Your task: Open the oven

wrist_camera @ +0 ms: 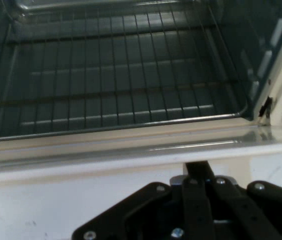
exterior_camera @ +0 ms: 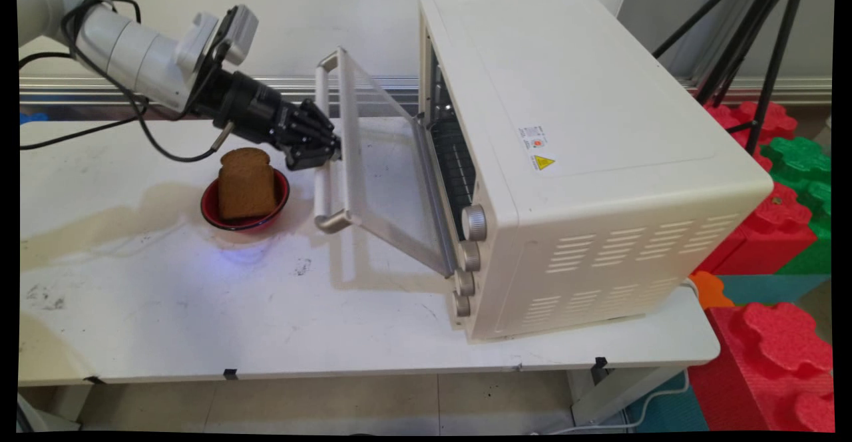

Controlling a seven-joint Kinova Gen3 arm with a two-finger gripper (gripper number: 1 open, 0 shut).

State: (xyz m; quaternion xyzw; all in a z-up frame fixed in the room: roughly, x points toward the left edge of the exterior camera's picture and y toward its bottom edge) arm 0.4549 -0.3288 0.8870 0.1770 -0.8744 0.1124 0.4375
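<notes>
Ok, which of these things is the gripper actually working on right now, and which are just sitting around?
In play, by the look of it:
- gripper, at the handle of the half-open oven door
- oven, wire rack inside

Lying about, untouched:
- bread slice standing in the red bowl, just under the gripper
- tripod and foam blocks, off the table

Lab: tripod (exterior_camera: 765,49), foam blocks (exterior_camera: 772,222)

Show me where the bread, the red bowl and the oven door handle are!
bread (exterior_camera: 246,184): main view, middle of the slice's brown face.
red bowl (exterior_camera: 209,208): main view, its left rim.
oven door handle (exterior_camera: 322,141): main view, middle of the bar.
</notes>
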